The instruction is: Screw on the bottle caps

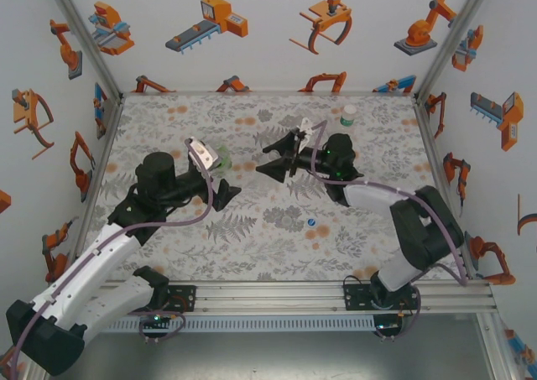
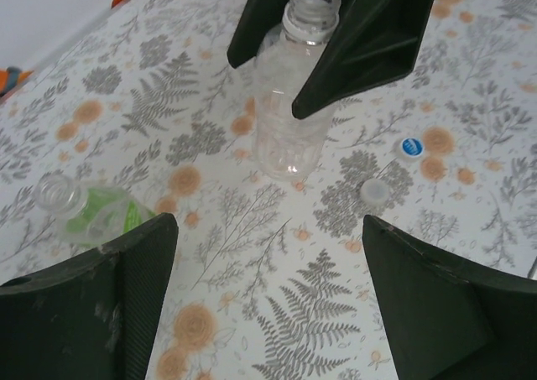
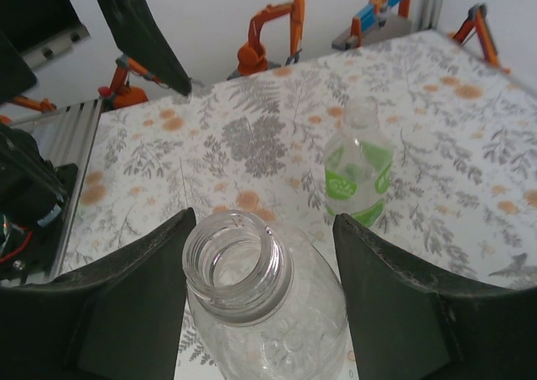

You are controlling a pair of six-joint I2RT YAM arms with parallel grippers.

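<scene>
Right now your right gripper (image 3: pixel 264 221) is clamped on the clear bottle (image 2: pixel 289 128) about mid-table. Its fingers sit on either side of the shoulder, and the mouth is open and facing up. Your left gripper (image 2: pixel 268 229) hangs released and empty over the table (image 1: pixel 252 246), just left of that bottle.

The step in hand, as I read it, is passing the held bottle to the left gripper. Two caps lie on the near side of the held bottle: the pale cap (image 2: pixel 373 191), and a little further right the blue cap (image 2: pixel 410 147). I cannot tell from here which one fits this neck. The pale one is the shorter reach.

- After the handover, come straight down over the cap you choose, with one finger on each side of its rim.
- Pinch it lightly so that it stays level.
- Set it flat on the mouth before you turn it, because a tilted start will likely cross the thread.
- Have the left gripper hold firm so the bottle does not spin with the cap.

Mind the green bottle (image 2: pixel 88 212), uncapped and just beside your left finger on the far side. A careless swing could knock it over.
</scene>
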